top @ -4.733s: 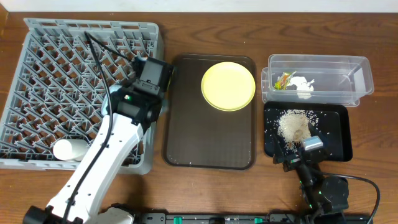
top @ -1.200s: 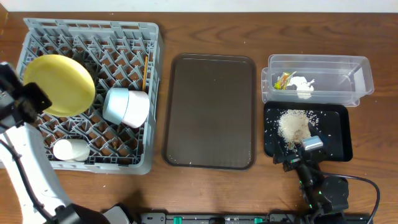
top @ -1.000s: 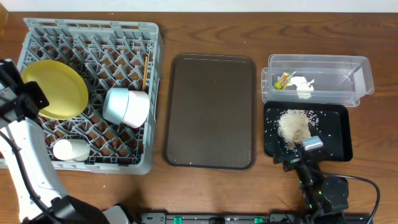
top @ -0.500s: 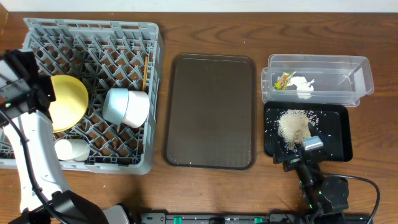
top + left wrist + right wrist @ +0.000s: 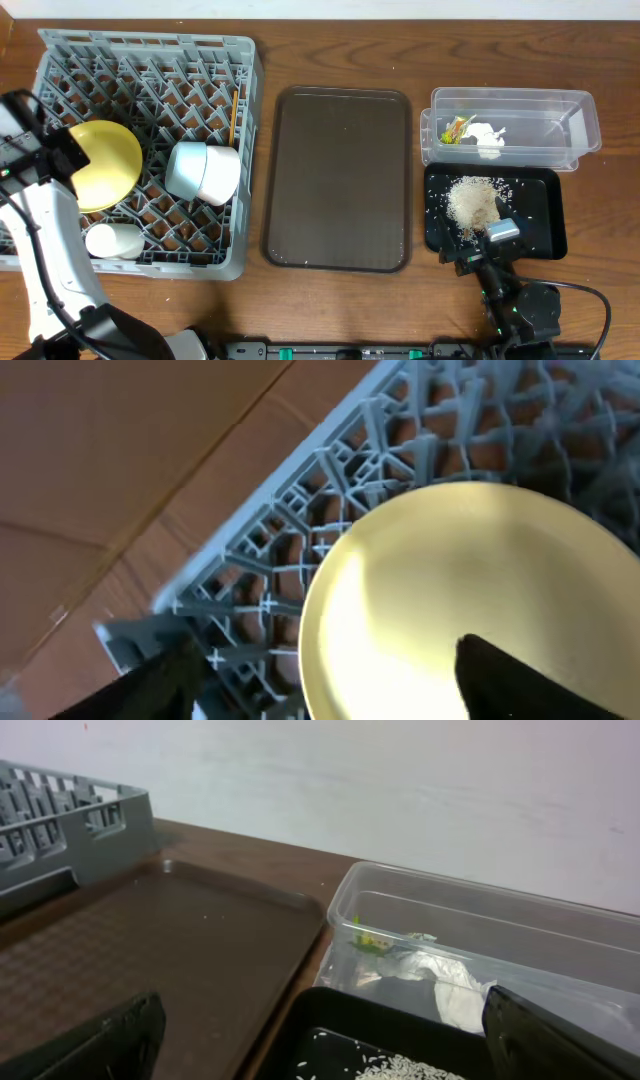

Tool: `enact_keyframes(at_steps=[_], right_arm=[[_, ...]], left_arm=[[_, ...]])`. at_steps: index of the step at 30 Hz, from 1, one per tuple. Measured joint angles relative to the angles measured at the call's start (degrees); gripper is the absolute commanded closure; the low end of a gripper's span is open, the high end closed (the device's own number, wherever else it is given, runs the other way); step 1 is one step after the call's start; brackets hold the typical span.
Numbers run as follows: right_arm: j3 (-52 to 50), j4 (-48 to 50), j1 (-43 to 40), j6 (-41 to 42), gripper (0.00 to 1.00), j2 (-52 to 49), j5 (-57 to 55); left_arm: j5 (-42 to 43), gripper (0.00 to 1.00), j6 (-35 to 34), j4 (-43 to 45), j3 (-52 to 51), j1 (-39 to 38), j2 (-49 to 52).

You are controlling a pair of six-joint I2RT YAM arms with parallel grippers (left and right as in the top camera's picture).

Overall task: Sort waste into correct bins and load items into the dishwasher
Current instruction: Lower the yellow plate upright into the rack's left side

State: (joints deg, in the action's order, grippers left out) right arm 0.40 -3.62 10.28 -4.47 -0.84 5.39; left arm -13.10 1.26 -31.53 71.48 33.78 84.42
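Spread wide at the left gripper, fingers flanking the pale-yellow plate resting just ahead in the grey dish rack. Equally wide at the right gripper, holding nothing, low over the black tray; rice scraps just ahead, clear tub beyond.

At centre frame in the overhead view the brown tray lies bare, a wide open lane between the dish rack at left and the clear tub and black tray at right. Within the rack, the yellow plate, light-blue bowl, white bowl and chopsticks crowd the middle and lower rows, and the left arm crosses its left edge.
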Motion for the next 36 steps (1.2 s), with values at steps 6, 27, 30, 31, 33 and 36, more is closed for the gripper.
enact_keyframes(at_steps=[6, 27, 30, 31, 33, 36], right_arm=[[0.0, 0.02, 0.0, 0.0, 0.01, 0.0, 0.0], [0.0, 0.0, 0.0, 0.02, 0.01, 0.0, 0.0], [0.0, -0.02, 0.0, 0.0, 0.01, 0.0, 0.0], [0.0, 0.0, 0.0, 0.0, 0.01, 0.0, 0.0], [0.0, 0.0, 0.0, 0.0, 0.01, 0.0, 0.0], [0.0, 0.0, 0.0, 0.0, 0.01, 0.0, 0.0]], left_arm=[[12.61, 0.21, -5.92, 1.99, 0.0, 9.64, 3.69], [35.71, 0.81, -5.2, 4.31, 0.02, 15.67, 17.59], [36.76, 0.92, -4.46, 4.81, 0.22, 15.82, 17.59], [36.96, 0.92, -4.24, 5.01, 0.22, 15.82, 17.59], [37.18, 0.92, -4.22, 5.4, 0.22, 15.82, 17.59], [37.16, 0.93, -4.17, 5.92, 0.22, 15.82, 17.59]])
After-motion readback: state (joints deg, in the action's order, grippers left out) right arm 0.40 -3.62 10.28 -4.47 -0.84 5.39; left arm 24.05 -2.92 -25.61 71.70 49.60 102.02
